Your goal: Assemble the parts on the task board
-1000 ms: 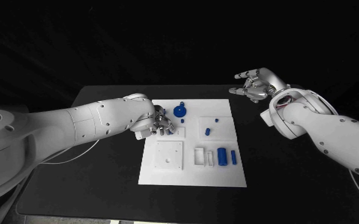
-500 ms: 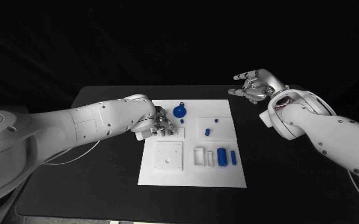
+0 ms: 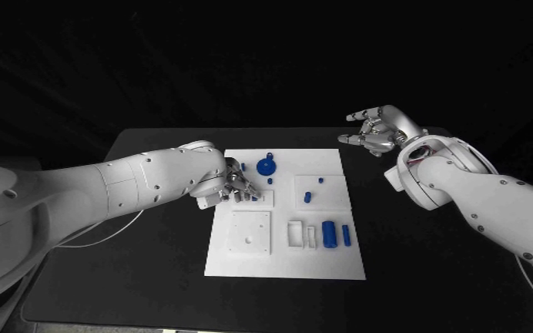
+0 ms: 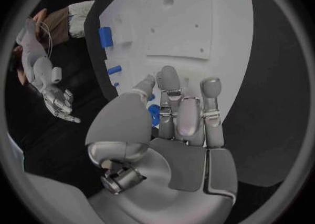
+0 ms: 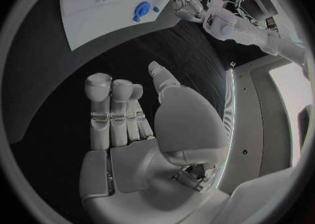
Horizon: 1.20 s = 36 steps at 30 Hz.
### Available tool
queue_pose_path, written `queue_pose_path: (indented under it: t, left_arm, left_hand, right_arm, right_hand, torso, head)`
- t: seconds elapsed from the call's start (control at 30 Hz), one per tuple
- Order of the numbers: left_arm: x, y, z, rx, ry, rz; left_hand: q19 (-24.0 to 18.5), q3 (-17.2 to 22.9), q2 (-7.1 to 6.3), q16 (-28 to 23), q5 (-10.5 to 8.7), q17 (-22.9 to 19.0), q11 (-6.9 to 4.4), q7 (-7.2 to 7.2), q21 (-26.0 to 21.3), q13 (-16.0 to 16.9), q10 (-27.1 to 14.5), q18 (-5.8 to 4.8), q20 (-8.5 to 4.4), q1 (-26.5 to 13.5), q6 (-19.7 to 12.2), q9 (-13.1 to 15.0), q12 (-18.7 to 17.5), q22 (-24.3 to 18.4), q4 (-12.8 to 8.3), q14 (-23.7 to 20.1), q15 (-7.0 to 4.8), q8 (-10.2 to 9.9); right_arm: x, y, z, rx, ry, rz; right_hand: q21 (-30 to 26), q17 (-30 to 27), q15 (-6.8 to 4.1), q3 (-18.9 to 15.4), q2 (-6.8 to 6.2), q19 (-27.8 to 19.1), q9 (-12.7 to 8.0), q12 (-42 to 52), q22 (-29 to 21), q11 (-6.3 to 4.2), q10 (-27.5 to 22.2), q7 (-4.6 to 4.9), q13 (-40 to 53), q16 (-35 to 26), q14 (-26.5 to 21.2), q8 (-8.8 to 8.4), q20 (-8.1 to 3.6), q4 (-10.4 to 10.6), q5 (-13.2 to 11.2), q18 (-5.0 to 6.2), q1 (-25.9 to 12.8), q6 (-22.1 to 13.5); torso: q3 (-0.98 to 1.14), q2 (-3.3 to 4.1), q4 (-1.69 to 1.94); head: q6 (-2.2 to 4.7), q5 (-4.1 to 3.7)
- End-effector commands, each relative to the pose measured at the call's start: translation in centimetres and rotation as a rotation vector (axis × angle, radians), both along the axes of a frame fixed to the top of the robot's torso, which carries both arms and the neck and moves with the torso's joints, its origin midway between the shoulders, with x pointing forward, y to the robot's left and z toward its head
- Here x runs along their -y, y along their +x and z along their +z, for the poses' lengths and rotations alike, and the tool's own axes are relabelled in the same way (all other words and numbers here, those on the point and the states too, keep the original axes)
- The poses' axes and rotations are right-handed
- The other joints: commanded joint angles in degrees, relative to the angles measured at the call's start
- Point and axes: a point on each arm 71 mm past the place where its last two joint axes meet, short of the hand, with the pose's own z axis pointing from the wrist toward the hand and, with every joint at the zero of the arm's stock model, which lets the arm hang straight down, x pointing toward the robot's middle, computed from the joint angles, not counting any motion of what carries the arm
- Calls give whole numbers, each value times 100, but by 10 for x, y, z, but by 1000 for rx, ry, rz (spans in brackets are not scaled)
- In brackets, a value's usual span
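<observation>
The white task board (image 3: 283,260) lies in the middle of the black table. My left hand (image 3: 230,183) rests on its far left part, fingers curled down. In the left wrist view this hand (image 4: 177,129) pinches a small blue part (image 4: 154,114) between thumb and fingers, close to the board (image 4: 190,19). A round blue part (image 3: 268,166) stands just right of the hand. My right hand (image 3: 377,127) hangs raised beyond the board's far right corner and holds nothing; its fingers (image 5: 108,113) stand apart from the thumb.
Two small blue pieces (image 3: 306,193) (image 3: 321,179) stand right of the board's middle. A blue cylinder (image 3: 330,231) and a thinner blue pin (image 3: 346,233) lie near white holders at the near right. A square white plate (image 3: 252,231) sits at the near left.
My left hand has edged slightly toward the board's far left, its fingers closing further over the small blue part. The right hand has barely moved.
</observation>
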Motion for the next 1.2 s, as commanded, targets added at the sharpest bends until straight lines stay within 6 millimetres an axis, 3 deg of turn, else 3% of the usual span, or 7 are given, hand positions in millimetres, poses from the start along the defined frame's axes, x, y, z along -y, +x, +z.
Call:
queue_pose_path:
  t: [0.03, 0.23, 0.5, 0.8, 0.87, 1.0, 1.2]
  left_arm:
    - [1, -1, 1, 14, -11, -8]
    - [-3, -3, 3, 12, -26, -5]
    - [-12, 6, 28, 63, -112, 67]
    - [-35, 33, 71, 163, -130, 142]
    - [-40, 39, 76, 166, -123, 149]
    - [-46, 48, 80, 146, -106, 145]
    - [-46, 59, 82, 116, -86, 121]
  left_hand:
    - [-8, -67, -213, -29, -38, -7, -33, 10, -42, -13, 278, -49, -56, -39, 49, -7, -25, 6, 186, -15, -26, -8]
    - [-11, -646, -283, -57, -36, -14, -35, 15, -121, -79, 278, -110, -114, 282, 49, -18, -21, 0, 771, -21, -46, -11]
    - [-193, -647, -194, -473, -33, -647, 40, 156, -529, -212, 235, -123, -172, 298, -454, -375, -283, -200, 892, -181, -67, -44]
    - [-144, -655, 22, -834, -35, -1268, 208, 551, -770, -178, 226, -114, -118, 183, -1756, -2411, -835, -311, 644, -234, 19, -15]
    - [-141, -638, 193, -831, 16, -1293, 219, 565, -781, -146, 219, -97, -97, 270, -1697, -2661, -857, -306, 471, -238, 32, -35]
    - [-179, -839, 650, -902, 977, -1475, 228, 587, -847, -109, 159, -74, -60, 406, -1688, -3170, -1032, -307, -152, -318, 56, -28]
    - [-155, -1089, 833, -889, 900, -1572, 228, 587, -911, -31, 180, -75, -58, 330, -1640, -3508, -1164, -286, -398, -337, 62, -21]
  right_arm:
    - [-1, -1, -1, 0, -5, 10]
    - [0, -1, -3, -4, -5, 6]
    - [2, -1, -6, -9, -4, 3]
    - [2, 0, -7, -13, -5, -1]
    - [1, 0, -8, -13, -4, 0]
    - [-1, 0, -8, -15, -3, 5]
    - [-1, 0, -8, -17, 0, 6]
  right_hand:
    - [-37, -5, 11, -18, 40, 23, 6, -34, 469, 6, -31, 19, -5, -33, -42, -14, 22, -31, 35, 93, -13, 2]
    - [-46, -5, 10, -15, 47, 24, 5, -35, 468, 5, -32, 19, -7, -33, -40, -14, 22, -24, 25, 93, -4, -8]
    - [-46, -7, 11, -18, 46, 25, 6, -37, 468, 5, -33, 20, -10, -35, -41, -14, 22, -18, 23, 93, -14, -7]
    - [-43, -9, 10, -16, 48, 28, 6, -32, 469, 5, -29, 19, -6, -37, -39, -13, 21, -11, 30, 93, -15, 0]
    - [-37, -7, 10, -12, 50, 29, 6, -30, 471, 4, -27, 19, -5, -33, -37, -13, 21, -12, 38, 92, -13, 0]
    - [-46, -8, 9, -5, 51, 29, 5, -31, 469, 4, -27, 20, -5, -35, -38, -14, 20, -11, 70, 93, -14, -8]
    - [-43, -7, 10, -17, 50, 29, 5, -31, 470, 5, -26, 20, -6, -32, -35, -15, 21, 14, 85, 91, -50, -12]
  torso:
    - [-4, 1, -3]
    - [-4, -5, -3]
    - [5, -3, -3]
    - [16, 4, -3]
    - [11, 10, -12]
    - [4, 39, -40]
    - [-5, 85, -49]
  head:
    - [9, -5]
    - [20, -4]
    - [57, 0]
    - [143, 41]
    - [150, 54]
    - [186, 113]
    - [223, 163]
